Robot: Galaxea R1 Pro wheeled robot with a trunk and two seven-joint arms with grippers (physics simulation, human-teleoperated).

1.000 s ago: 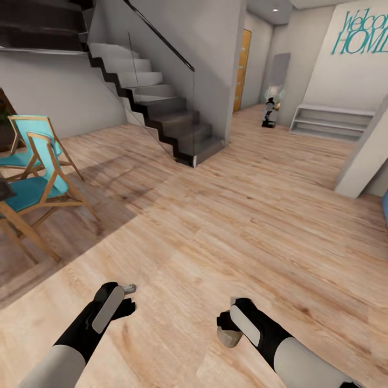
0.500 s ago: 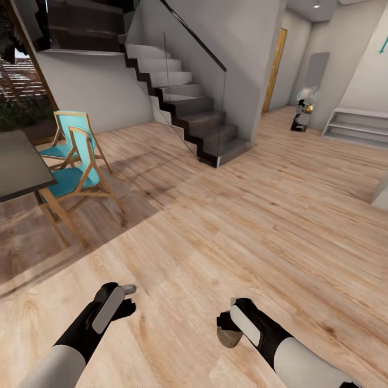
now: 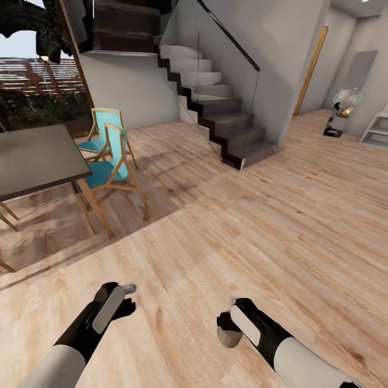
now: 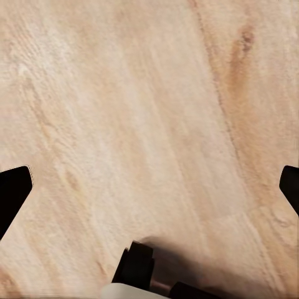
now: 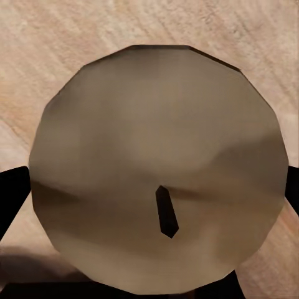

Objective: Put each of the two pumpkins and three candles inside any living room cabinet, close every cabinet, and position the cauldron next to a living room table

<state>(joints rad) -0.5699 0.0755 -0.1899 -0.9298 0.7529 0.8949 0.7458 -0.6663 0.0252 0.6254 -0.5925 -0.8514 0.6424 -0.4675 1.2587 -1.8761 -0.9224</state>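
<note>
one candle (image 3: 228, 337) rides in the right gripper (image 3: 229, 330), a short tan stub pinched between the two dark fingers and carried low over the light plank floor (image 3: 242, 226). the left gripper (image 3: 128, 297) hangs nearby, spread wide with nothing between its fingers, also just above the floor.

using the staircase (image 3: 221, 116) as the landmark: a dark table (image 3: 37, 156) and two teal chairs with wooden frames (image 3: 108, 161) stand off to its left, by a large window. to its right, a hallway runs back toward a yellow door (image 3: 311, 70). no cabinet, pumpkin or cauldron appears here, so the robot looks to be in transit.

the candle is likely light and stiff, with smooth waxy sides that could slip under a weak squeeze. gripping across the round body at mid height, as it seems to be held now, suits it best.

the right wrist camera looks straight down on the candle's round top (image 5: 159, 165) and shows a small dark wick (image 5: 166, 212), a detail hidden from the head camera. the left wrist camera shows bare floor planks (image 4: 143, 124) between the wide-set fingertips (image 4: 12, 190), confirming that hand carries nothing.
</note>
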